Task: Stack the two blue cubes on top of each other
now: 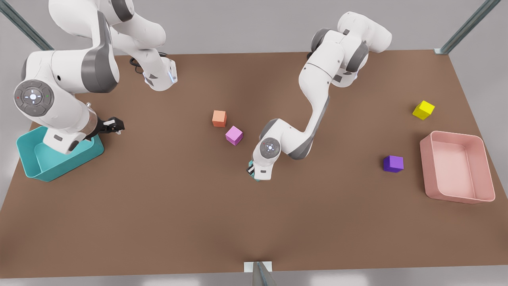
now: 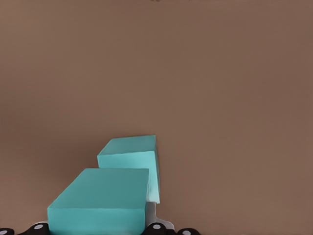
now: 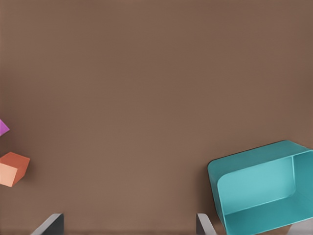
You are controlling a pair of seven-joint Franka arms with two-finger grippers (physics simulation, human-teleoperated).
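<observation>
In the left wrist view one blue cube [image 2: 100, 200] sits between the fingers of my left gripper [image 2: 98, 228], which is shut on it. The second blue cube [image 2: 129, 154] lies on the brown table just beyond, its near corner covered by the held one; I cannot tell whether they touch. In the front view my left gripper [image 1: 254, 173] points down at mid-table, with only teal slivers showing under its hand. My right gripper [image 1: 115, 126] hangs open beside the teal bin [image 1: 29, 163] on the front view's left, its fingertips [image 3: 51, 225] spread wide over bare table.
An orange cube [image 1: 219, 118] and a pink cube [image 1: 234, 135] lie left of the left arm. A purple cube [image 1: 393, 163], a yellow cube [image 1: 423, 109] and a pink tray [image 1: 456, 196] are on the front view's right. The teal bin [image 3: 234, 169] lies close to the right gripper.
</observation>
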